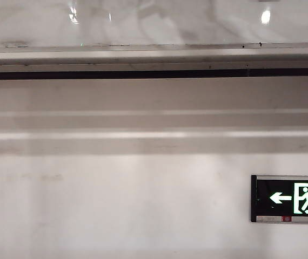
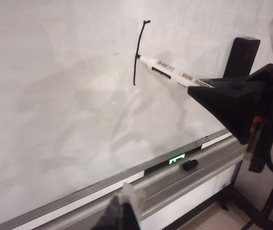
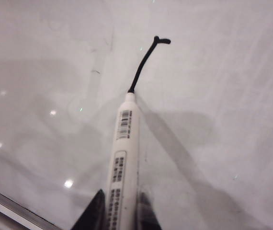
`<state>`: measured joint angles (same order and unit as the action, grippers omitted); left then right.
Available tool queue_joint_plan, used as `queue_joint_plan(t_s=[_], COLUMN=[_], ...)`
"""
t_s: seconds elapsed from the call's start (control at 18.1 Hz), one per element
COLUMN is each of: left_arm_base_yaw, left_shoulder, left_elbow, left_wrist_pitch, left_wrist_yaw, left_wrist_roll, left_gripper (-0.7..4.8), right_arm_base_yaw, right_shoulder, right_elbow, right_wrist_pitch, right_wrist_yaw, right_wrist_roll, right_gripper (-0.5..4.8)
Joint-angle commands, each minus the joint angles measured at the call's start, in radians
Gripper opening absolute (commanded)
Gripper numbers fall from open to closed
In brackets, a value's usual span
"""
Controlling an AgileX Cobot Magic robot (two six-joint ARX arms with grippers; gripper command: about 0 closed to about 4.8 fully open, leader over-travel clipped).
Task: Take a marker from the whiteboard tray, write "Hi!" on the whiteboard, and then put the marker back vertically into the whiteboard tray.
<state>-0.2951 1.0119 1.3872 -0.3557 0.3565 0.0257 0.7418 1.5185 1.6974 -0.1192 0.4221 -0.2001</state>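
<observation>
Marker [image 3: 122,163] in right gripper [image 3: 119,211]; left gripper [image 2: 122,211] apart

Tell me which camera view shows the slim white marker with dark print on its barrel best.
The left wrist view: the slim white marker shows side-on, held in the right gripper, tip on the black stroke on the glossy whiteboard. The right wrist view shows the marker foreshortened. The exterior view shows none of it.

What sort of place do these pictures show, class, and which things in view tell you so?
Probably a classroom or meeting room indoors: a wall-mounted whiteboard with its whiteboard tray, a lit green exit sign on the wall below, and the right gripper writing with the marker.
</observation>
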Motion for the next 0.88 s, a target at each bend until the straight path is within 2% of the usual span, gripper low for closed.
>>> queue_joint_plan(t_s=[0.06, 0.5, 0.61, 0.88], left_arm_base_yaw=[-0.001, -0.001, -0.001, -0.001], left_shoulder=[-0.003, -0.003, -0.003, -0.003], left_elbow=[0.006, 0.006, 0.006, 0.006], left_wrist_pitch=[0.013, 0.013, 0.012, 0.01], left_wrist_yaw=[0.007, 0.007, 0.007, 0.007], left_wrist_roll=[0.0, 0.0, 0.0, 0.0], left_gripper=[-0.05, -0.05, -0.05, -0.05], right_arm_base_yaw=[-0.01, -0.017, -0.019, -0.008], right_shoulder=[-0.003, -0.035, -0.041, -0.086], right_elbow=[0.004, 0.004, 0.004, 0.004], right_wrist_pitch=[0.02, -0.023, -0.043, -0.005], right_wrist_yaw=[0.006, 0.158, 0.161, 0.088], right_wrist_roll=[0.0, 0.0, -0.001, -0.043], right_gripper=[-0.05, -0.05, -0.05, -0.05])
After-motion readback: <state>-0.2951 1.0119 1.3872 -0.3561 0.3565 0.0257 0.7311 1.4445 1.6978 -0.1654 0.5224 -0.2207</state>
